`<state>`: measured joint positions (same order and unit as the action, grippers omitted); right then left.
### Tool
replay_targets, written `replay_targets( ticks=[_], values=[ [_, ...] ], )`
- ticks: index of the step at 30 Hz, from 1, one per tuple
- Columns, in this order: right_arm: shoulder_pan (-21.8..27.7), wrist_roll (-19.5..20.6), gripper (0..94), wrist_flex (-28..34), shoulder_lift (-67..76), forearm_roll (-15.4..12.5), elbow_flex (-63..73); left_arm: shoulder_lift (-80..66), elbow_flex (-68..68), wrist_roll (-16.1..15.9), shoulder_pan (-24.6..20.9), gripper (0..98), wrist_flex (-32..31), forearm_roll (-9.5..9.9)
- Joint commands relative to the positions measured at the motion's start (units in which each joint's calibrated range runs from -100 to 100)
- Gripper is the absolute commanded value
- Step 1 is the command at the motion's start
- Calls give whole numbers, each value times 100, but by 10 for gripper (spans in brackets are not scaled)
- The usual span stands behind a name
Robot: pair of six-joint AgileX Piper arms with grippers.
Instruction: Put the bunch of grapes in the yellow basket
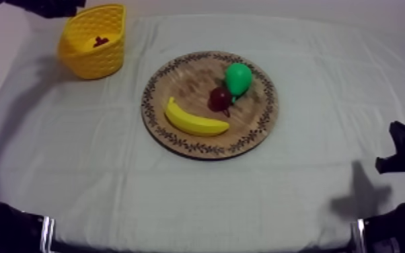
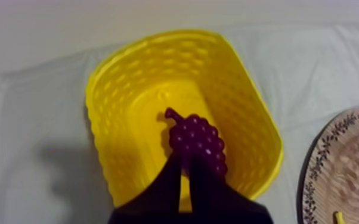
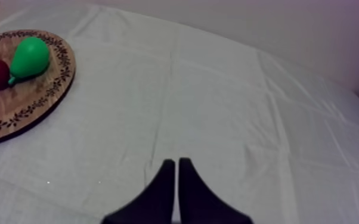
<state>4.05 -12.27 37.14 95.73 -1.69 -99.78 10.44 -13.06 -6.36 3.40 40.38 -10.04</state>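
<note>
The purple bunch of grapes [image 2: 197,138] lies on the floor of the yellow basket [image 2: 122,77]. In the top view the grapes [image 1: 100,42] are a dark spot inside the basket [image 1: 91,64] at the far left. My left gripper [image 2: 186,159] hangs above the basket, its fingers together as a narrow wedge just over the near end of the bunch, holding nothing. The left arm [image 1: 44,7] comes in at the upper left. My right gripper [image 3: 173,161] is shut on nothing over bare cloth, low at the right side [image 1: 400,151].
The round wooden board [image 1: 192,84] sits mid-table with a banana [image 1: 193,120], a green pear [image 1: 238,78] and a small red fruit [image 1: 219,99] on it. Open cloth lies between board and basket and along the front.
</note>
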Motion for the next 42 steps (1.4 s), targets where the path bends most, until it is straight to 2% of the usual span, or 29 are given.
replay_targets(
  ticks=[1, 10, 17, 27, 32, 37, 42],
  values=[
    [1, -1, 5, 3, 2, 1, 1, -638, -1037, -8, 3, 8, -139, -30],
    [1, -1, 5, 3, 2, 1, 1, -2306, -3152, 12, -79, 0, -744, -71],
    [1, -1, 5, 3, 2, 1, 1, -3806, -4603, -47, -284, 0, -900, -73],
    [1, -1, 5, 3, 2, 1, 1, -6160, -6683, -173, -355, 0, -918, -62],
    [1, -1, 5, 3, 2, 1, 1, -7316, -7595, -249, -206, 0, -901, -65],
    [1, -1, 5, 3, 2, 1, 1, -8238, -8028, -295, 46, 0, -714, -34],
    [1, -1, 5, 3, 2, 1, 1, -9082, -8206, -309, 73, 0, -387, 25]
  ],
)
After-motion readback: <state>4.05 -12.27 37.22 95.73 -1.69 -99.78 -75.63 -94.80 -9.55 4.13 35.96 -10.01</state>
